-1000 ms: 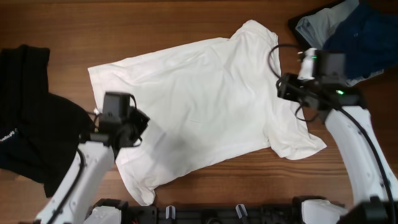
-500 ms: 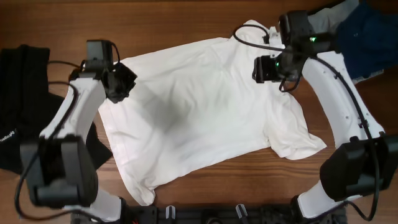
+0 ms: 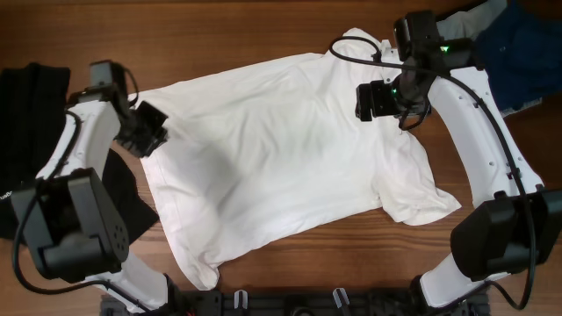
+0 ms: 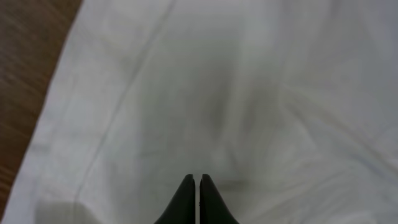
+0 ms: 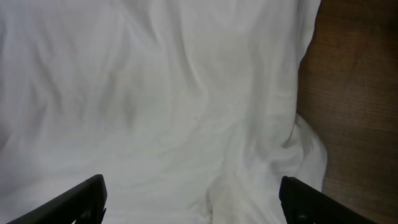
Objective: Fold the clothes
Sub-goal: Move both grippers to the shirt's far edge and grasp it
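The clothes' large white T-shirt (image 3: 281,167) lies spread flat across the middle of the table. My left gripper (image 3: 151,132) hovers over its left edge; in the left wrist view the gripper (image 4: 197,179) is shut, its black fingertips pressed together with no cloth between them, above the T-shirt (image 4: 236,93). My right gripper (image 3: 363,100) hangs over the shirt's upper right part, near the sleeve. In the right wrist view this gripper (image 5: 193,190) stands wide open, one finger (image 5: 87,196) at each lower corner, with wrinkled white T-shirt (image 5: 155,93) below.
A black garment (image 3: 35,96) lies at the table's left edge, partly under my left arm. Dark blue (image 3: 522,48) and pale grey-blue (image 3: 448,37) garments are piled at the far right corner. Bare wood table (image 3: 263,26) runs along the far side.
My left arm swung from the near left up to the shirt's left edge and stayed shut. My right arm moved up and left over the shirt, and its jaws opened wider.
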Controlling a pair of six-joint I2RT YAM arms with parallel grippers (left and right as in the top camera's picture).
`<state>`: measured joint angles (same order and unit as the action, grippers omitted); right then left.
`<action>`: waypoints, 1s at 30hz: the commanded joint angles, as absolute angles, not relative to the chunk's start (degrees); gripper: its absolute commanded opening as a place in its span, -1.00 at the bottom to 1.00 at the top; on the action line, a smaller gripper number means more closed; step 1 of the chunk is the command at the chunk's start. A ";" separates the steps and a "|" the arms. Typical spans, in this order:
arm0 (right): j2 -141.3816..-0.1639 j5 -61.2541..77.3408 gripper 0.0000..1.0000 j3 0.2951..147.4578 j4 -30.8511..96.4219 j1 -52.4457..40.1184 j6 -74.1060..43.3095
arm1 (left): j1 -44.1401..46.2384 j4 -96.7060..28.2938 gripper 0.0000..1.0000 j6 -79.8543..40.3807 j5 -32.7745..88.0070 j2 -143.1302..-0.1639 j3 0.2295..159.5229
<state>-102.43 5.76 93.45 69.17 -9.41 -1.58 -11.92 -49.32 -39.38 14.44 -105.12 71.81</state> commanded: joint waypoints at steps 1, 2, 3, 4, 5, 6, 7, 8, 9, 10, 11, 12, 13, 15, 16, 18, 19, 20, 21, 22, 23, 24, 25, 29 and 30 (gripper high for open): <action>-103.68 5.17 0.78 94.52 68.40 -9.58 -0.99 | -13.89 -50.57 -0.92 -39.20 17.61 -109.73 72.40; -103.68 5.17 0.78 94.52 68.25 -9.58 -1.13 | -13.69 -49.91 -0.93 -39.18 18.06 -110.65 72.40; -103.68 5.17 0.78 94.52 68.23 -9.58 -1.10 | -13.30 -49.36 -0.92 -39.20 18.46 -111.63 72.40; -103.68 5.17 0.78 94.52 68.25 -9.58 -1.32 | -12.88 -48.86 -0.93 -39.20 18.65 -112.57 72.47; -103.68 5.19 0.78 94.52 68.25 -9.58 -1.54 | -12.45 -48.56 -0.93 -39.20 18.65 -113.54 72.60; -103.68 5.45 0.78 94.52 68.25 -9.58 -1.54 | -11.94 -48.14 -0.93 -39.20 18.63 -114.74 72.88; -103.68 6.09 0.76 94.52 68.23 -9.58 -1.54 | -11.35 -47.75 -0.93 -39.20 18.61 -116.31 73.49; -103.68 6.04 0.76 94.52 68.27 -9.58 -1.54 | -10.79 -47.35 -0.93 -39.20 18.61 -118.93 75.09; -103.68 6.04 0.76 94.52 68.36 -9.58 -1.56 | -10.70 -47.35 -0.93 -39.20 18.61 -120.22 76.25; -103.68 6.04 0.76 94.52 68.45 -9.58 -1.56 | -10.70 -47.37 -0.93 -39.20 18.61 -121.30 77.34; -103.68 6.04 0.76 94.52 68.58 -9.58 -1.63 | -10.72 -47.35 -0.93 -39.18 18.48 -123.07 79.46; -103.68 6.02 0.76 94.52 68.69 -9.58 -1.63 | -10.76 -47.27 -0.93 -39.20 18.33 -124.46 81.43; -103.68 6.02 0.76 94.52 68.88 -9.58 -1.63 | -10.76 -47.37 -0.93 -39.20 18.00 -125.95 84.05; -103.68 6.02 0.76 94.52 69.25 -9.58 -1.63 | -10.76 -47.37 -0.93 -39.18 17.93 -128.11 89.25; -103.68 6.02 0.76 94.52 69.34 -9.58 -1.63 | -10.76 -47.35 -0.92 -39.20 17.69 -128.60 91.11; -103.68 6.00 0.76 94.52 69.52 -9.58 -1.61 | -10.76 -47.44 -0.93 -39.20 15.90 -129.29 94.76; -103.68 6.00 0.75 94.52 69.54 -9.58 -1.63 | -10.76 -47.35 -0.93 -39.20 14.81 -129.60 96.47; -103.68 6.00 0.76 94.52 69.54 -9.58 -1.63 | -10.76 -47.40 -0.93 -39.20 13.72 -129.71 97.93; -103.68 6.00 0.75 94.52 69.52 -9.58 -1.63 | -10.76 -47.33 -0.93 -39.18 11.99 -129.80 99.81; -103.68 5.98 0.75 94.52 69.52 -9.58 -1.63 | -10.83 -47.37 -0.93 -39.18 10.46 -129.84 101.08; -103.68 5.98 0.75 94.52 69.49 -9.58 -1.63 | -11.03 -47.18 -0.92 -39.18 8.56 -129.86 102.83; -103.68 5.98 0.75 94.52 69.45 -9.58 -1.63 | -11.20 -47.00 -0.93 -39.16 7.79 -129.86 103.81; -103.68 5.96 0.76 94.52 69.38 -9.58 -1.61 | -11.40 -46.85 -0.93 -39.13 7.55 -129.86 104.38; -103.68 5.80 0.79 94.52 68.64 -9.58 -1.65 | -12.71 -43.46 -0.93 -39.16 7.38 -129.88 106.17; -103.68 5.78 0.80 94.52 68.55 -9.58 -1.61 | -13.06 -42.78 -0.93 -39.22 7.49 -129.88 106.21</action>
